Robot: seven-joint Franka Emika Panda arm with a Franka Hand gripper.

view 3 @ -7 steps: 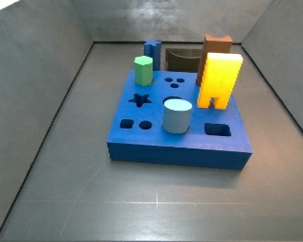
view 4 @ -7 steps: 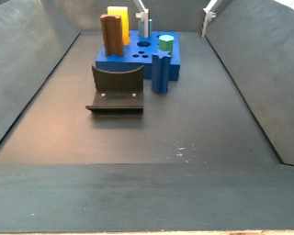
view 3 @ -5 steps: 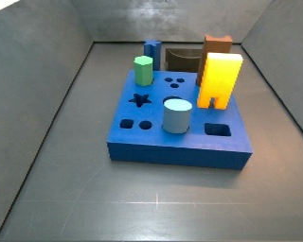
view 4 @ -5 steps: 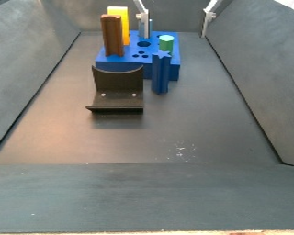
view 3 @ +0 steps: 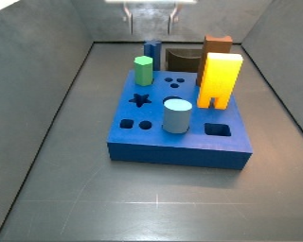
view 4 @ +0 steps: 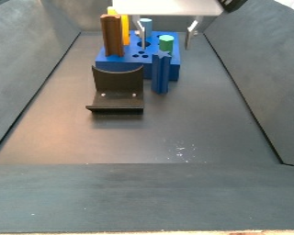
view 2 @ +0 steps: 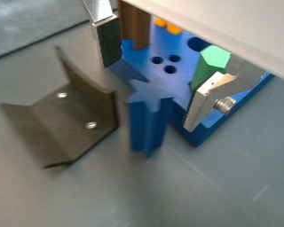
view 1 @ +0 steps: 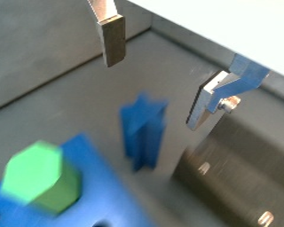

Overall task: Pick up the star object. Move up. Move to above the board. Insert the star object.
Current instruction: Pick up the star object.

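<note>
The gripper (view 2: 156, 66) hung above the star object (view 2: 151, 124) with its jaws spread wide and empty, straddling the column for a pick-up judged imminent, while the star object stood upright on the floor just beside the board (view 3: 180, 142), near the fixture (view 4: 117, 92).

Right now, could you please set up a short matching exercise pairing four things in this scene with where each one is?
Things:
1. star object
2. green hexagonal post
3. fixture
4. gripper

Places:
A. standing in the board
B. on the floor beside the board, upright
C. above the star object, fingers apart
D. on the floor, dark L-shaped bracket

Pairs: 1-B, 2-A, 3-D, 4-C
</note>
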